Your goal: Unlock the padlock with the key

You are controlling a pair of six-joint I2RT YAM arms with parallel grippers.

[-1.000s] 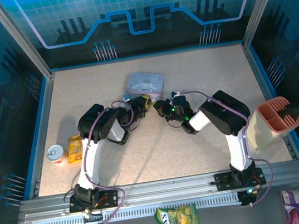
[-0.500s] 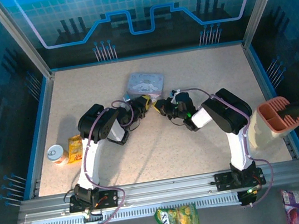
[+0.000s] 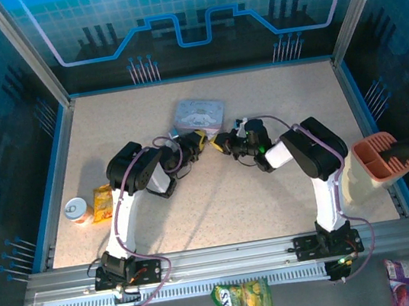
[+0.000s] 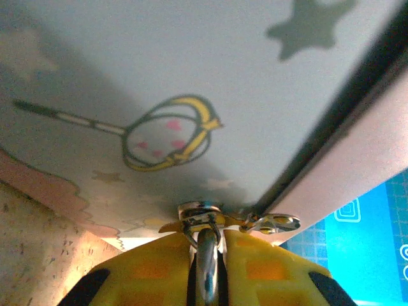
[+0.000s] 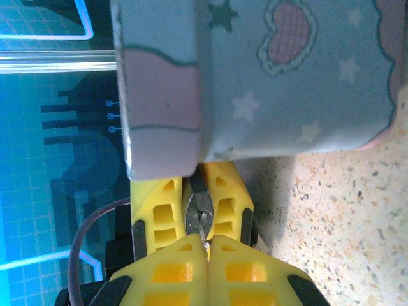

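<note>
The left hand (image 4: 205,237) is clamped on the small dark-and-silver padlock (image 5: 199,213), mid-frame just under the tin (image 5: 268,76), while the right hand (image 5: 208,247), pinched tight on the key (image 5: 204,240), points it at the lock.

I'm looking at matching builds: the left arm (image 3: 125,215) and right arm (image 3: 324,198) are each showing a white lower link under bulky black joints. Purplish cables (image 3: 166,269) are looping out from the black bases (image 3: 122,271). The left fingers (image 4: 261,274) and right fingers (image 5: 166,274) are showing blocky yellow, with square recesses.
</note>
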